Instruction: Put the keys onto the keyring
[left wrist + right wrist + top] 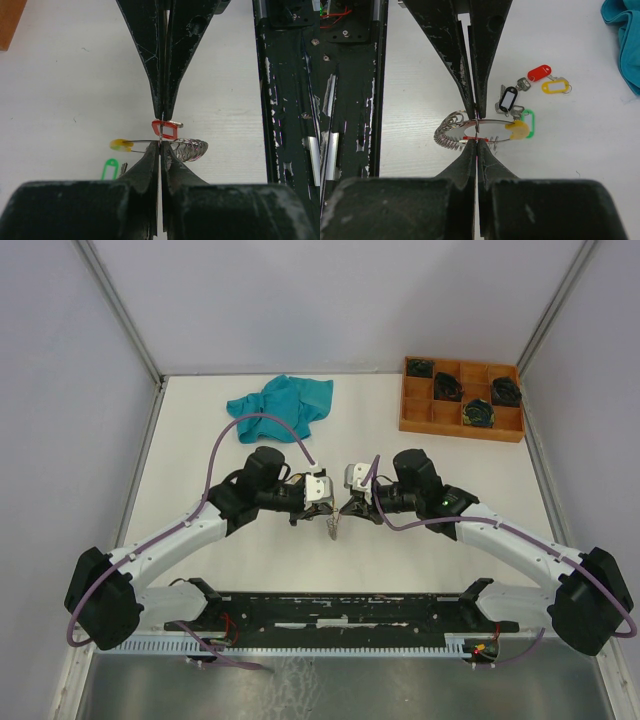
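The keyring point(496, 121), judged thin and springy, is pinched by the left end effector point(160, 146), and the light red-tagged key point(165, 129), by its tag, by the right end effector point(477, 142).

grippers meet tip to tip over the middle of the table point(200, 420): left gripper point(159, 144) on the keyring point(495, 120), right gripper point(477, 140) on one key point(167, 126) right against it. the other keys point(512, 97) lie just beside. cloth point(280, 405) behind, tray point(415, 425) back right, bundles point(478, 413) in its compartments.
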Controlling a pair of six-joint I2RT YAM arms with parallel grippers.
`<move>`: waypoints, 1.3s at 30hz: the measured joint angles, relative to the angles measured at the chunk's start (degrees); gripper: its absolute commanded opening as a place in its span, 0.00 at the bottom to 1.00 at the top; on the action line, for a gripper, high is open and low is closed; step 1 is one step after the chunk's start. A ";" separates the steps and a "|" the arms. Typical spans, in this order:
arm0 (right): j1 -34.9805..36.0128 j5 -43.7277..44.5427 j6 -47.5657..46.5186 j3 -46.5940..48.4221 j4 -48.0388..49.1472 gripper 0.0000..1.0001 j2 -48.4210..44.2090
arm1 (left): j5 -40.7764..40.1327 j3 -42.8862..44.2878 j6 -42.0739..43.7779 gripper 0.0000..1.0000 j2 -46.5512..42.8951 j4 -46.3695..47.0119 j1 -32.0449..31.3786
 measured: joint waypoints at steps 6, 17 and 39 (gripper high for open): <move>0.17 0.87 0.00 0.00 0.04 0.01 0.00 | 0.24 0.00 -0.28 0.03 0.07 0.02 0.00; 0.68 1.22 0.02 0.00 0.11 0.01 0.00 | 1.07 0.00 -0.39 0.03 0.26 0.02 0.00; 0.74 2.05 -0.02 0.00 -0.44 0.01 -0.02 | 0.24 0.00 -0.39 0.03 0.33 0.02 0.00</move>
